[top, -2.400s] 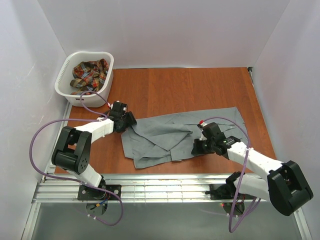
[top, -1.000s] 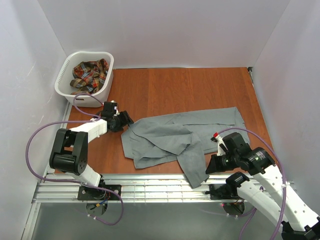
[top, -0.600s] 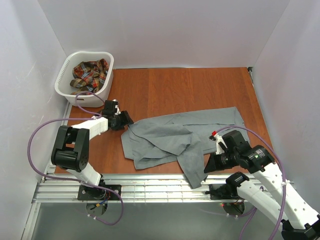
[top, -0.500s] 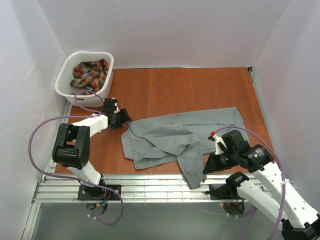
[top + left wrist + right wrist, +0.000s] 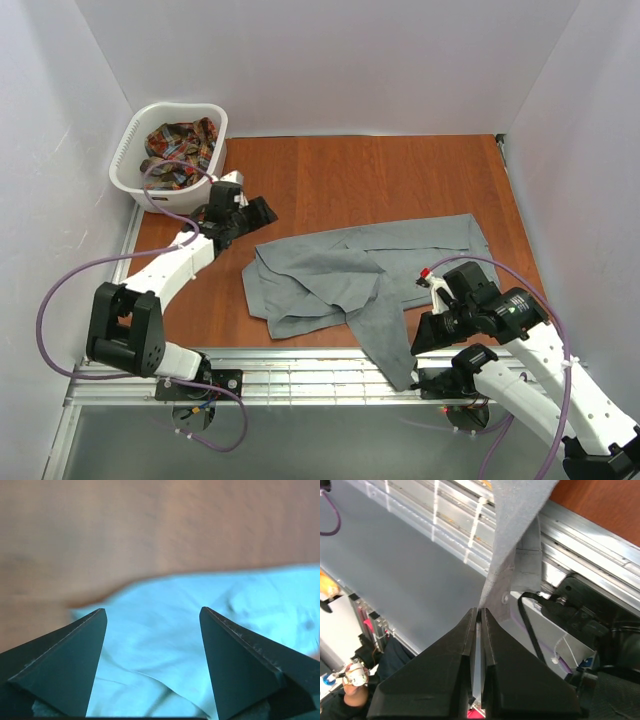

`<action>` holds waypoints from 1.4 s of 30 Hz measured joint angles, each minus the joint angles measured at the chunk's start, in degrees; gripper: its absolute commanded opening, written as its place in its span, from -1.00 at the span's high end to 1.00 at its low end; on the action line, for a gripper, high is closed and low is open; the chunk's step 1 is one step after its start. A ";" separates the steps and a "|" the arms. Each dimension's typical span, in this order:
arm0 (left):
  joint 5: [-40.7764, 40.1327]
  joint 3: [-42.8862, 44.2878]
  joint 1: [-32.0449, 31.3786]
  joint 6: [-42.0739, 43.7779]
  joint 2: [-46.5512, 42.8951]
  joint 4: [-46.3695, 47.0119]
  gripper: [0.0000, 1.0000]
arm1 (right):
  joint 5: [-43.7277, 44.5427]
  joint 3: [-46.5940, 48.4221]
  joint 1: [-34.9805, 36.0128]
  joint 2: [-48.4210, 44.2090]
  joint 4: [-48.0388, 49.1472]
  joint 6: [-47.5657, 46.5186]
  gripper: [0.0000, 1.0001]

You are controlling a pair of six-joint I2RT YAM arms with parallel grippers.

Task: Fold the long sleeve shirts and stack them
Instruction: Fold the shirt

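The grey shirt (image 5: 340,272) lies rumpled on the near half of the wooden table (image 5: 400,175), its body spread from left of centre to the right. One sleeve trails off the near edge and over the aluminium rail (image 5: 290,365). There the right gripper (image 5: 414,343) has its jaws pressed together, pinching that sleeve. In the right wrist view the strip of grey cloth (image 5: 516,525) runs up from the closed right gripper (image 5: 477,612), with the rail behind it.

The left gripper (image 5: 264,213) hangs above the table just beyond the shirt's far left corner, its fingers spread with nothing between them. The left wrist view is blurred. It shows the left gripper (image 5: 152,614) wide apart over the edge of the shirt (image 5: 200,645), with bare wood beyond.

The plaid shirt (image 5: 178,148) is bunched inside the white basket (image 5: 128,178) in the far left corner, well apart from the grey one. A purple cable (image 5: 160,175) from the left arm loops across the basket's near side. White walls (image 5: 330,60) close in the table on the left, right and far sides.
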 measured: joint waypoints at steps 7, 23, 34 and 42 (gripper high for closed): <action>0.33 -0.76 -9.20 -2.51 6.14 2.01 -0.28 | 4.59 0.55 0.00 0.94 -1.11 -0.68 0.92; -3.96 8.85 -1.40 -3.76 23.45 3.21 -0.25 | 14.08 -0.81 0.00 6.67 14.32 -2.67 0.14; -5.18 17.92 2.60 3.02 30.45 3.91 -0.64 | 20.06 -3.02 0.83 23.67 37.97 -8.70 0.21; -6.29 11.34 2.84 4.66 17.05 -1.92 -0.93 | 20.09 -1.53 19.26 30.01 42.45 -14.21 0.17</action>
